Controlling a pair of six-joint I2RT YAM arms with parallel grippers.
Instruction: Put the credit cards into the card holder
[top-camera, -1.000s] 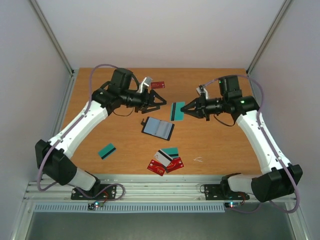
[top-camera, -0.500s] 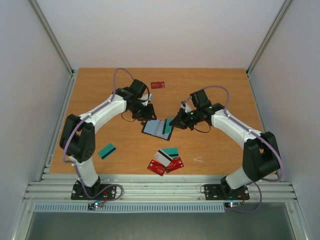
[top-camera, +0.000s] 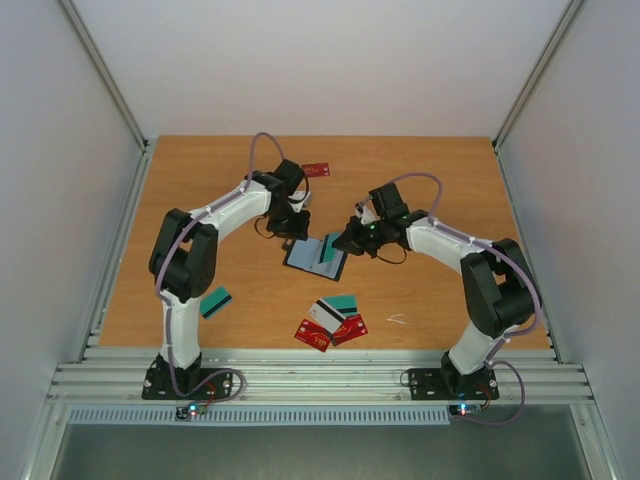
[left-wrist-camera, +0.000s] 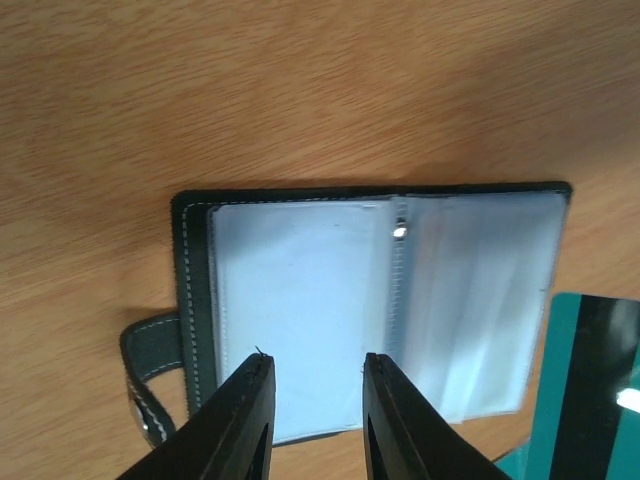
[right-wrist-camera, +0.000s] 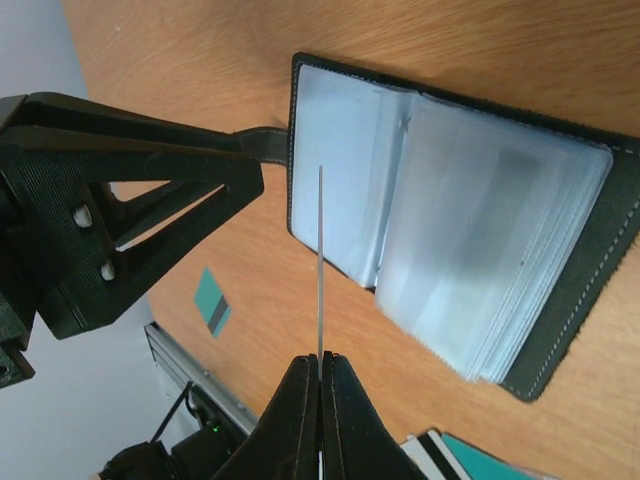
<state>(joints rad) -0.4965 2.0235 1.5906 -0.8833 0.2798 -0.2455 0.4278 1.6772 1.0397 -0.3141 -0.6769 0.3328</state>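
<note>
On the wooden table (top-camera: 440, 180), far to the left, a lone teal plastic card with a dark stripe (top-camera: 214, 301) lies flat, well apart from everything else; it has yet to be picked up. Next, the left gripper (left-wrist-camera: 313, 372) hangs low at the far-left corner of the small black folding card holder (top-camera: 312, 258); its jaws stand apart with nothing between them, and whether they press on the holder cannot be told. The holder lies spread open mid-table, its pale bluish-grey sleeves facing up and its clasp tab out to one side; no card shows in any sleeve. Just right of it, the right gripper (right-wrist-camera: 320, 372) is clamped on a thin teal card (right-wrist-camera: 320, 260), seen edge-on from its wrist and aimed at the left page; the card's tip is near the sleeves but not yet in one. Toward the front edge sits a loose pile of red, white and teal cards (top-camera: 331, 322); a single red card (top-camera: 316, 169) lies at the far side. By my reading the task has hardly begun: the first insertion is under way, and every other card remains out.
</note>
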